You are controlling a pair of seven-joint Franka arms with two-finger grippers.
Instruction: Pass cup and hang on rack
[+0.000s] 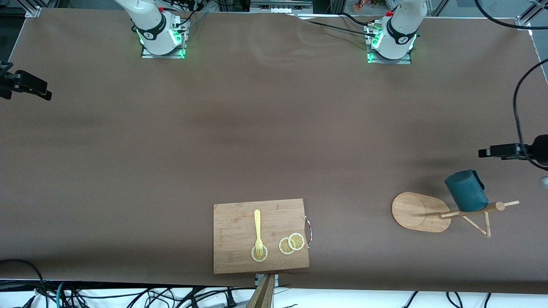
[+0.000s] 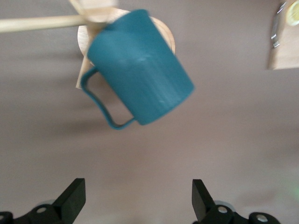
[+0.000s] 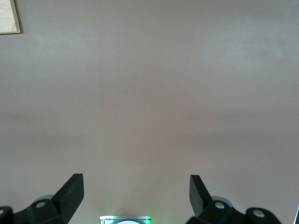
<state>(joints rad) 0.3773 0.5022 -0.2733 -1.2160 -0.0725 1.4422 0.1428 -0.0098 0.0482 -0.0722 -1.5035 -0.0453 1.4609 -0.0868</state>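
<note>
The ribbed, dark teal-blue cup (image 1: 466, 191) is hanging on a thin dowel peg of the oval-based bamboo rack (image 1: 419, 211). The rectangular wooden cutting board (image 1: 239, 226) is lying well apart. The left gripper (image 2: 135, 198) and right gripper (image 3: 135, 193) are both hovering with jaws spread, empty.

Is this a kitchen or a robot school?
Most likely a robot lab set up like a pretend kitchen: two robot arm bases bolted to a brown table, loose cables along its edge, and a cutting board with lemon slices.

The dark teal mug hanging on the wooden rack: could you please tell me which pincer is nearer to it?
Left. The left pincer hangs open just off the mug; the right pincer waits over bare table.
</note>
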